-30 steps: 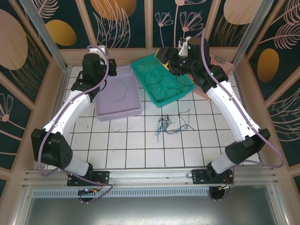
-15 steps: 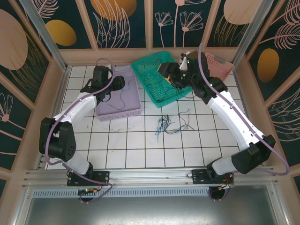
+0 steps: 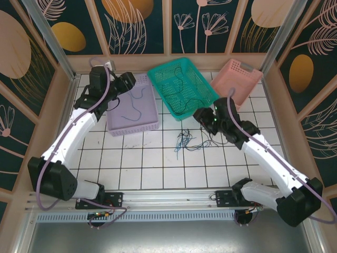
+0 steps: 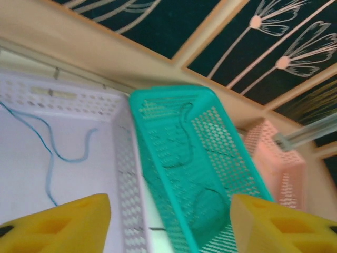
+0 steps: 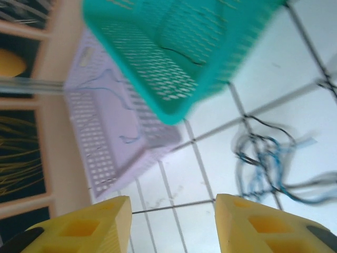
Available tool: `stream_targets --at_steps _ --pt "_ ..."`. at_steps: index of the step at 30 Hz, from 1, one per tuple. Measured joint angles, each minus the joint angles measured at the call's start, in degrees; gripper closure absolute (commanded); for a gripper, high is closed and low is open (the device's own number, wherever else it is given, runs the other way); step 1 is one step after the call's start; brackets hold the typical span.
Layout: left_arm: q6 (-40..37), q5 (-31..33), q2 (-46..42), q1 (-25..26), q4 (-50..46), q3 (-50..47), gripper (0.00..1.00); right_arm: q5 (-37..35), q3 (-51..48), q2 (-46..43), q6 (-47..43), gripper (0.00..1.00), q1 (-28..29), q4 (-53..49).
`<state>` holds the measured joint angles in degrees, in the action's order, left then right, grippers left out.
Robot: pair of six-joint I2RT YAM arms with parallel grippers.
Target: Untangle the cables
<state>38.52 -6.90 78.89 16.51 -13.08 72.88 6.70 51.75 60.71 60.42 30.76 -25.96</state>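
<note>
Lying just beside the right gripper [image 3: 200, 115], jaws apart and empty: the tangled cables [image 3: 185, 141], blue and black.

Surfaces: plastic, tile, metal.
Teal rectangular mesh basket [image 3: 196, 107], lavender perforated basket [image 3: 134, 126] and pink perforated basket [image 3: 238, 79]: moulded plastic, smooth, slight sheen. White tiled tabletop [image 3: 142, 158]: glossy, lightly marked. Thin blue and black cables [image 3: 187, 141]: smooth-sheathed. Silver front rail [image 3: 168, 199]: ribbed bare metal.

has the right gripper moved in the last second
Yes. The right gripper drew back toward the near side, from above the green basket to over the tiles beside it.
</note>
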Motion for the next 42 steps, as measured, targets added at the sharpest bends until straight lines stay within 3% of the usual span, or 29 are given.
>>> stream_targets --at_steps 5,11,20,26,32,42 --pt "4.57 -2.60 -2.14 10.49 1.22 -8.09 0.55 0.61 -11.37 -1.62 9.03 0.61 -0.15 -0.37" --pt "5.09 -3.87 -2.12 22.97 1.36 -19.02 0.51 -0.13 -12.52 3.48 6.10 0.60 -0.28 -2.25" --pt "5.18 -4.66 2.93 30.25 3.63 -23.85 0.48 -0.90 -12.81 8.09 -0.13 0.58 -0.81 -2.97" --pt "5.46 -3.15 7.02 33.92 4.28 -21.88 0.41 -4.24 -11.41 8.98 -4.94 0.51 -9.09 -3.13" --pt "5.46 -1.42 11.65 35.54 4.50 -17.22 0.40 -7.85 -5.38 18.14 -14.88 0.56 -13.94 -1.22" --pt "4.92 0.13 17.14 37.55 4.50 -13.03 0.39 -9.49 -1.53 30.23 -26.21 0.61 -14.05 3.54"
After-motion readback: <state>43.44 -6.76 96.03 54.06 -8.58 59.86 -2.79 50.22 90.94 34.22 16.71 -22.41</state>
